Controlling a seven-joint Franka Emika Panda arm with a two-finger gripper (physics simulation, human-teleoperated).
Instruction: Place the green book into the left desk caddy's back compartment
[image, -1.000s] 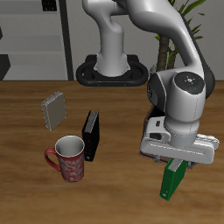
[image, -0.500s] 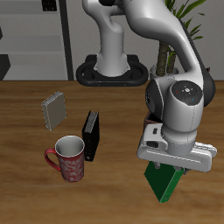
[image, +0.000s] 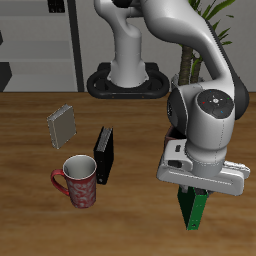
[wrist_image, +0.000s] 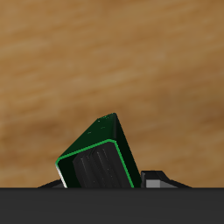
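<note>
You have the green book (image: 193, 207) in the hand (image: 195, 190): the hand grasps it at its upper end, and the book hangs down below the hand, a little tilted. It is above the wooden bench (image: 30, 140), close to the near edge. In the exterior view it is not clear if its lower end touches the bench or stays just over it. In the wrist view you see the green book (wrist_image: 98, 160) from its end, with a bright green rim around a dark face, and behind it only the brown wood of the bench (wrist_image: 105, 61). The fingers themselves are mostly hidden there by the dark body of the hand.

The mug and the other two books stand together, well apart from the book and on the other side of the arm. The red mug (image: 79, 180) stands upright nearest to the near edge, with its handle turned away from the arm. The black book (image: 103, 155) stands on its edge just beside the mug, a little farther back. The grey book (image: 62, 126) stands still farther back, tilted, near the black one but not touching it.

At the far side, behind the arm's base, you see a grey shelf unit (image: 40, 45) and some plant leaves (image: 215, 20). In the exterior view you can partly see a brown desk caddy just behind the hand, mostly hidden by the hand and the arm.
</note>
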